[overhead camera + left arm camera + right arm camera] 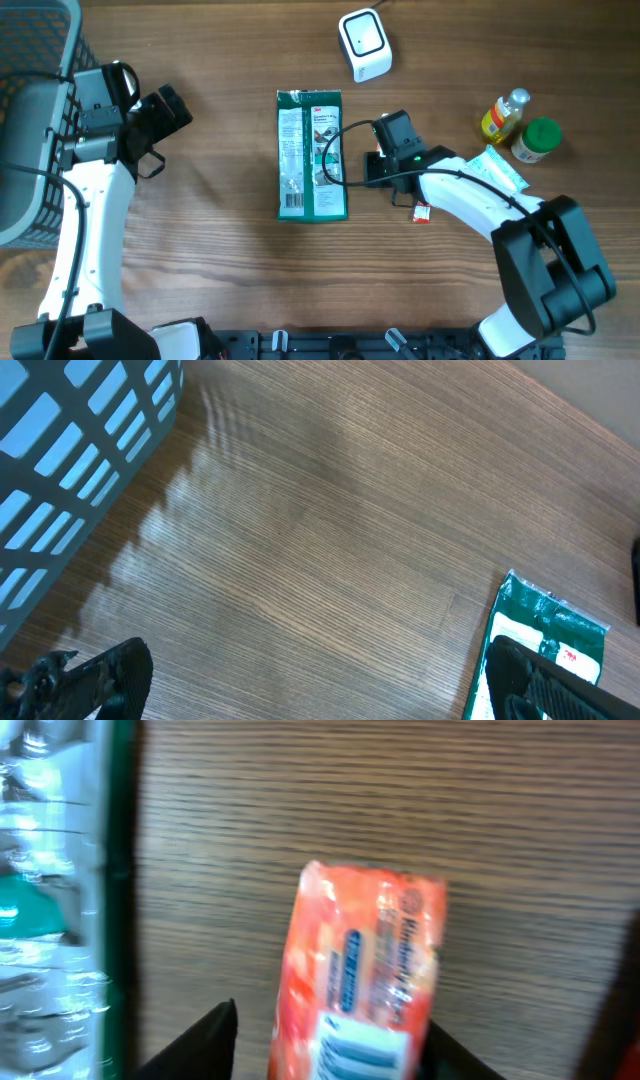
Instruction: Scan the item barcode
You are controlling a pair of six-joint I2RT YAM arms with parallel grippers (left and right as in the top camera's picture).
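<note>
Wood table (200, 250), and our orange packet (365, 970) sits mid-table just right of the green packet (310, 155), between the jaws of the right gripper (330, 1045), long axis running away from the wrist. We can't tell if it's actually pinched. The scanner (364, 44) is farther back, so the right arm (470, 195) is nearer; left gripper (165, 108) gapes wide, far left.

Soft, even light is falling from above onto the wooden counter (200, 250), and the overhead view is showing crisp and evenly bright. In the left wrist view the basket (60, 470) is throwing a soft-edged, stepped shadow across the wood. The right wrist view is coming through blurred: the orange packet (360, 970) is sitting out of focus, and the film of the green pack (50, 890) is glinting with glare.
</note>
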